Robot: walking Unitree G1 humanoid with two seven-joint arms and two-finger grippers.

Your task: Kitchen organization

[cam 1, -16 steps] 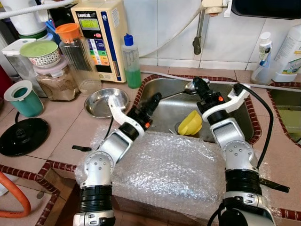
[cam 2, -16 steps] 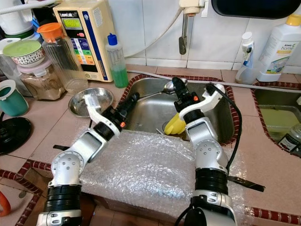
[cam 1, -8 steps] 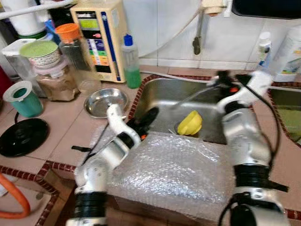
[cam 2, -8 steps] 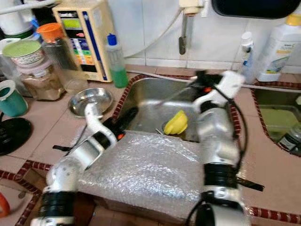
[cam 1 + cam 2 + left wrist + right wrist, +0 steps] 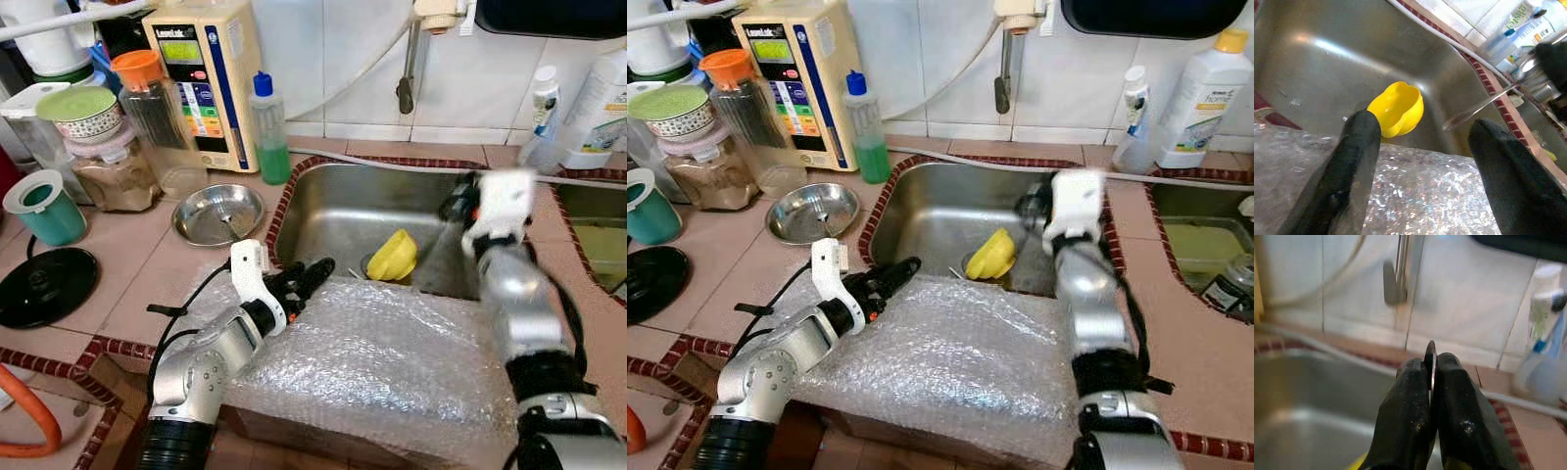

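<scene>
Right now the tiled counter (image 5: 127,284) runs around a steel sink (image 5: 343,211), and a wide sheet of bubble wrap (image 5: 372,357) is draped over the front edge, just in front of the basin. To the left of the sink stands a cream appliance (image 5: 206,78) against the wall, with a bottle of green liquid (image 5: 271,132) beside it and a tap (image 5: 407,69) hanging above the basin. Off to the robot's left sit an orange-lidded jar (image 5: 157,117), a teal cup (image 5: 44,206), a black round lid (image 5: 44,284) and a shallow steel dish (image 5: 217,213) near the sink's rim. Inside the basin, near the drain, lies a yellow cup (image 5: 394,257) tipped on its side. The left end effector (image 5: 312,274) rests over the far edge of the bubble wrap, pointing toward the sink, its two fingers spread apart and holding nothing. The right end effector (image 5: 1431,382) is up over the far right side of the sink, fingers pressed together on a thin metal spoon (image 5: 1484,103), whose handle slants down over the basin. White bottles (image 5: 1205,88) stand by the wall on the right.
</scene>
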